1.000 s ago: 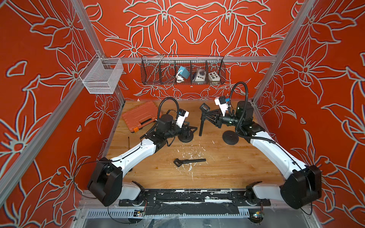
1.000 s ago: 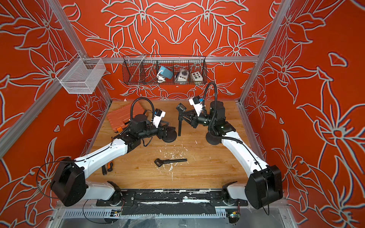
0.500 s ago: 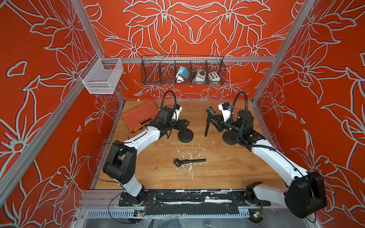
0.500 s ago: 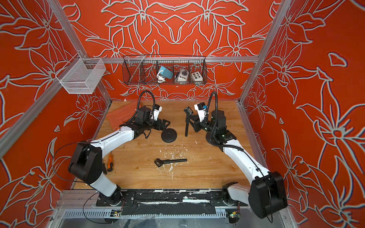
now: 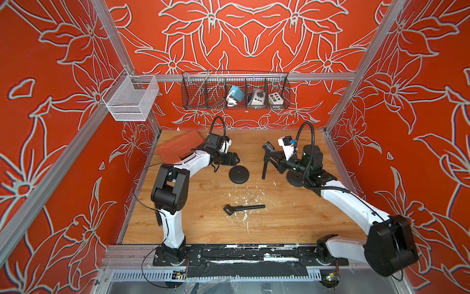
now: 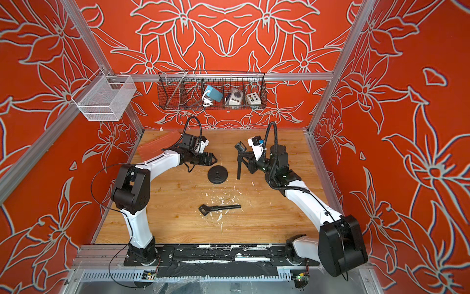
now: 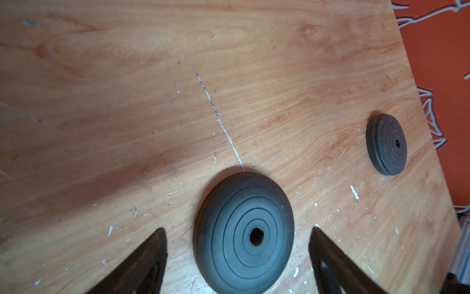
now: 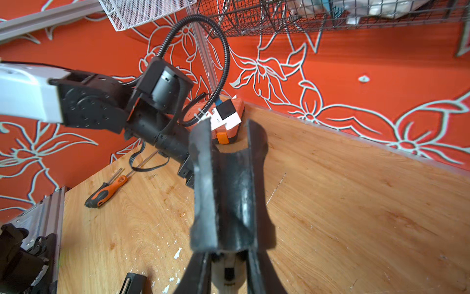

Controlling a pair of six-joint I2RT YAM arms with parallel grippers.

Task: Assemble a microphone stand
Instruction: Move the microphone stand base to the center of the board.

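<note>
1. Left wrist view: the jaws of the left arm stand wide apart and hold nothing. The round base lies flat between their tips and touches neither of them. Its centre hole faces up.
2. Right wrist view: the jaws of the right arm are closed on the stand pole. The microphone clip on this pole fills the picture.
3. In both top views the stand pole is nearly upright, just beside the round base and not in it. I cannot tell whether its lower end touches the worktop.
4. One second ago the left jaws were high above the round base. Now they have opened fully and the left arm has drawn back toward the orange tool case. The round base has not moved.
5. I judge that the round base is now placed and free, so the pole can go into its hole. Nothing steadies it, so it may slide.
6. Farther out, a second base sits partly under the right arm. A second pole lies nearer the front, well apart.
</note>
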